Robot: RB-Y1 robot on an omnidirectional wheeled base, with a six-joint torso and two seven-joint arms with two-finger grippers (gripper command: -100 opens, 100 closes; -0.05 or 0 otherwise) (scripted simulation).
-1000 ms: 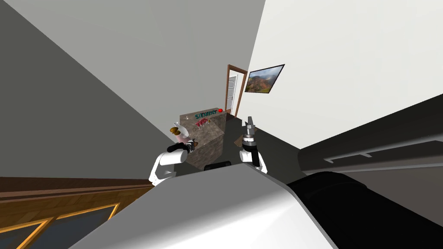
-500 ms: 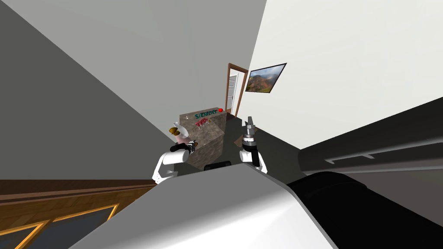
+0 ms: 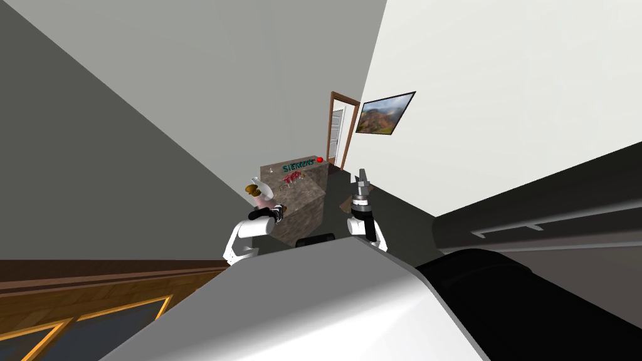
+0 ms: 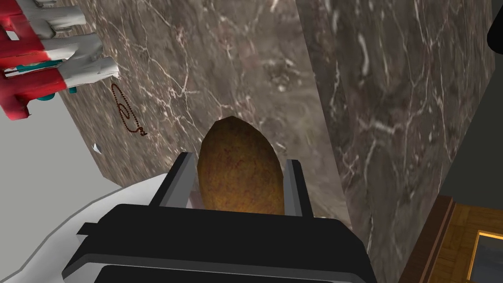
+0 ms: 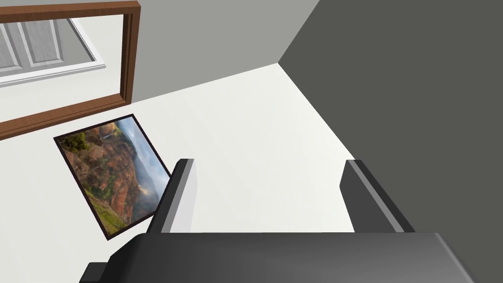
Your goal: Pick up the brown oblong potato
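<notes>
My left gripper (image 4: 238,166) is shut on the brown oblong potato (image 4: 237,147), its two fingers pressing the potato's sides. The potato rests on the dark veined marble counter (image 4: 245,59). In the head view the potato (image 3: 253,187) sits at the tip of my left gripper (image 3: 259,190), resting on the near left corner of the counter (image 3: 304,195). My right gripper (image 3: 362,177) is held up to the right of the counter, and its wrist view shows the right gripper (image 5: 267,167) open with nothing between the fingers.
Red and white objects (image 4: 44,64) and a thin chain (image 4: 126,113) lie on the counter, with a small red ball (image 3: 320,160) at its far end. A brown-framed doorway (image 3: 339,130) stands beyond. Dark furniture (image 3: 533,213) runs along my right; wood panelling (image 3: 94,294) is at lower left.
My left forearm has shifted slightly right and inward with the potato still in its place. The right arm has not moved.
</notes>
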